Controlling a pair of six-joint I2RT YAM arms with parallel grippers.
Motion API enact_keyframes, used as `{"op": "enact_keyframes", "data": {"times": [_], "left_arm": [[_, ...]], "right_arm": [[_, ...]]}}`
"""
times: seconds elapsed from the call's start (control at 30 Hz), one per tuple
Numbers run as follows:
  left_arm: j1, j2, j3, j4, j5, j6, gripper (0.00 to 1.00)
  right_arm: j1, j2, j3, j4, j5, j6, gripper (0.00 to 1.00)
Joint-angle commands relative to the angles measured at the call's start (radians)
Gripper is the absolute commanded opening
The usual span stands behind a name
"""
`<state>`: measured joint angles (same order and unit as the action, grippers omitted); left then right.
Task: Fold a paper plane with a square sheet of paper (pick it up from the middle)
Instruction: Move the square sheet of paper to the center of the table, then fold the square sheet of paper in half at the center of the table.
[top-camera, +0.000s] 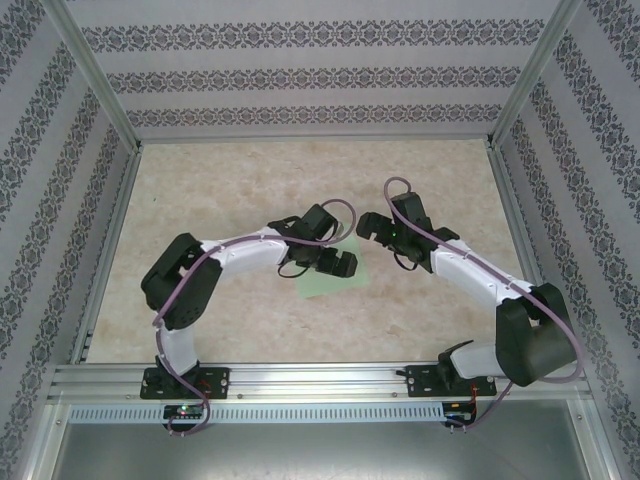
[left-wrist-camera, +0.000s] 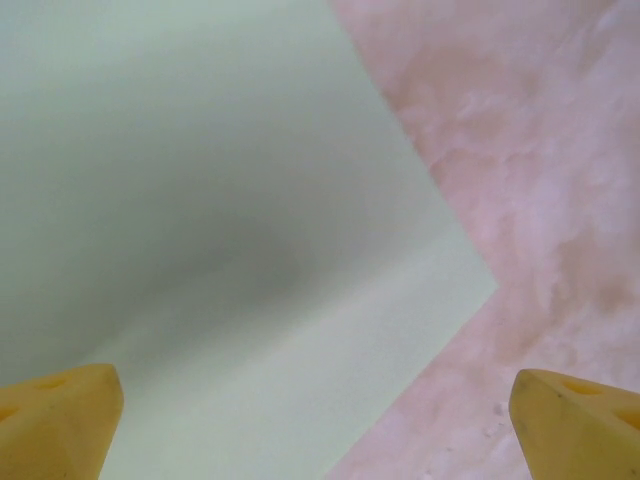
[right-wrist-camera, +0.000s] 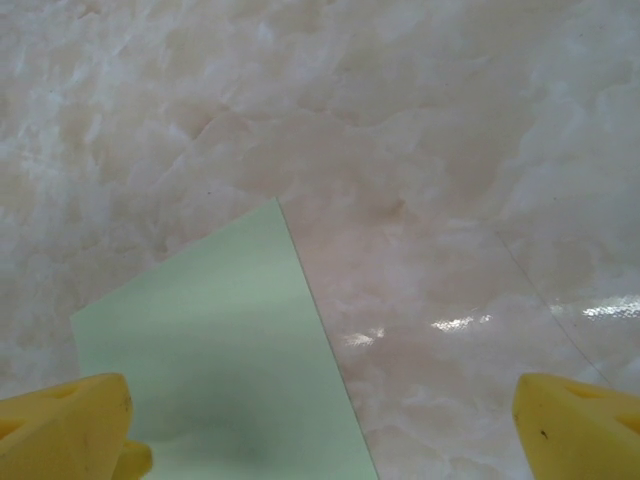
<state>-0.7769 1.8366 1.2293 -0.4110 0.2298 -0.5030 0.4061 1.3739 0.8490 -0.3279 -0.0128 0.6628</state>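
Top view: the sheet of paper (top-camera: 335, 280) lies flat on the marbled table (top-camera: 250, 190), near the middle and a little toward the arm bases; it is pale green and plain, and its far edge is hidden under the left claw (top-camera: 345, 264). We see no plane shape; the sheet reads as a plain square.

Left claw: jaws spread wide, nothing between them; it hangs directly over the sheet. In the left wrist view the sheet (left-wrist-camera: 220, 200) covers the left and centre, with one corner pointing right onto bare table (left-wrist-camera: 540, 150); one yellow fingertip (left-wrist-camera: 55, 415) sits over the paper, the other over the table surface. A soft grey shadow crosses the sheet; we cannot tell whether the paler band below it is a crease or only light.

Right claw (top-camera: 366, 226): jaws also spread wide, empty; it sits just beyond the sheet's far right corner, near the left claw but apart from it. In the right wrist view the sheet (right-wrist-camera: 220, 340) comes in from the lower left, one corner pointing up; the rest is glossy table (right-wrist-camera: 400, 120); whether either claw touches the paper we cannot tell.
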Motion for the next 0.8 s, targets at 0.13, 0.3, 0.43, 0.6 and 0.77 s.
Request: {"op": "enact_keyframes", "data": {"times": [0.13,0.3,0.43,0.6,0.77], "left_arm": [[0.106,-0.356,-0.185,0.123,-0.181,-0.058,1.00],[0.248,-0.537,-0.375,0.161,-0.273,-0.158,1.00],[0.351,-0.628,-0.440,0.120,-0.305,-0.153,1.00],[0.392,-0.697,-0.491,0.142,-0.317,-0.131,1.00],[0.398,-0.707,-0.514,0.169,-0.312,-0.148,1.00]], "right_arm": [[0.114,0.147,0.248,-0.167,-0.028,-0.130,0.94],[0.229,0.355,0.469,-0.332,0.031,-0.223,0.89],[0.285,0.481,0.609,-0.453,0.150,-0.199,0.84],[0.305,0.595,0.708,-0.549,0.123,-0.239,0.87],[0.336,0.684,0.786,-0.657,0.174,-0.262,0.94]]}}
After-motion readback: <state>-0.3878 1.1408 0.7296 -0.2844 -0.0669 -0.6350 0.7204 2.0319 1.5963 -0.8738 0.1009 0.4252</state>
